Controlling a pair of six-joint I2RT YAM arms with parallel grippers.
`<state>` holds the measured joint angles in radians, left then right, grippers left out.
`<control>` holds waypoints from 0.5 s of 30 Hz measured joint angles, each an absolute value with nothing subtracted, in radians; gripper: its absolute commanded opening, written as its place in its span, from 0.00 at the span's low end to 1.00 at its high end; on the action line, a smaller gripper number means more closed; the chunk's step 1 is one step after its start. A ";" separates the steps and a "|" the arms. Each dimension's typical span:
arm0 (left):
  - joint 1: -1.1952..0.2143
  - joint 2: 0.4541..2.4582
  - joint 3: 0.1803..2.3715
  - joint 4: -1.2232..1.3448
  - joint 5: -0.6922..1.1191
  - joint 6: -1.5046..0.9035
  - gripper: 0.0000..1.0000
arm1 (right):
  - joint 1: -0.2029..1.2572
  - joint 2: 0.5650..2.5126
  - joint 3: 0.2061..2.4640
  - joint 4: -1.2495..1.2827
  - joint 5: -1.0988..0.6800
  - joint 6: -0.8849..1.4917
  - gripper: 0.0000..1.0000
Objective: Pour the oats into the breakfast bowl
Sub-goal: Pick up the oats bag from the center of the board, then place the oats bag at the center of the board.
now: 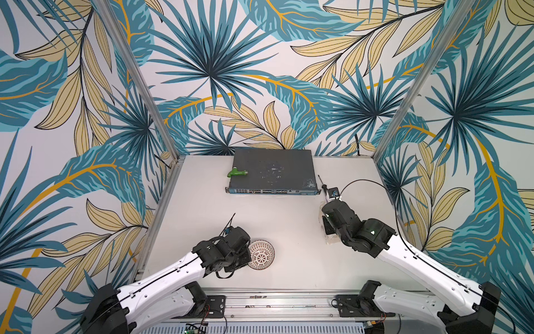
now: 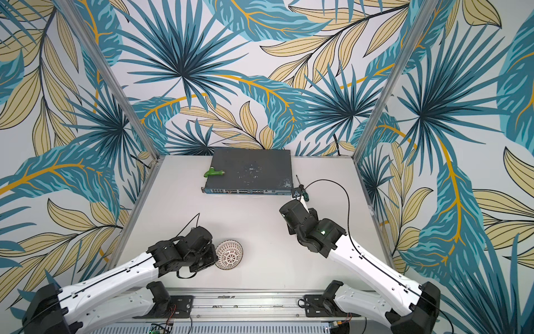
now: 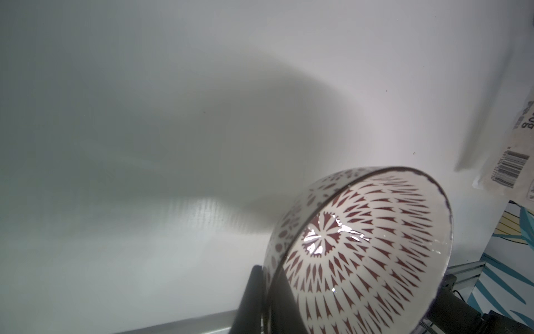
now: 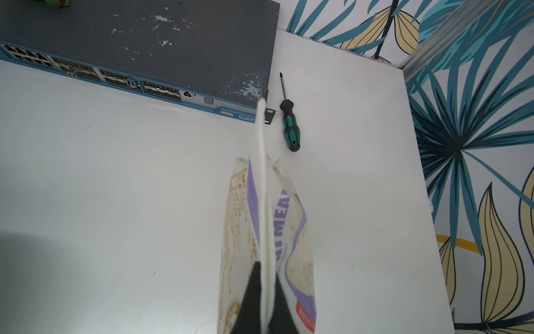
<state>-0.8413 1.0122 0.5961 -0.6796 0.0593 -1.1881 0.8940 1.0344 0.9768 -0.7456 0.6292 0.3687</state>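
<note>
Left tool: was clamped on the rim of the breakfast bowl, at the front left of the surface.
Right tool: was clamped on the top edge of the oats pouch, at the right, well apart from the bowl.

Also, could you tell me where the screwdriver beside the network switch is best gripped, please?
I would take the screwdriver by its thick green-and-black handle, from straight above, jaws across it. It lies flat on the table, apart from the network switch, and its thin shaft gives little to pinch.
</note>
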 measured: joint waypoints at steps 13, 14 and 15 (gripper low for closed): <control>-0.962 1.327 0.754 -0.532 0.011 -1.205 0.00 | 0.868 0.945 0.874 -0.645 0.496 0.402 0.00; -0.966 1.346 0.755 -0.527 0.012 -1.204 0.00 | 0.868 0.941 0.863 -0.639 0.480 0.404 0.00; -0.968 1.364 0.757 -0.523 0.012 -1.203 0.00 | 0.867 0.935 0.853 -0.633 0.459 0.406 0.00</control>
<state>-0.9684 1.3643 0.7567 -0.5232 0.0120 -1.2030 0.8673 0.9352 0.8528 -0.6334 0.4591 0.4061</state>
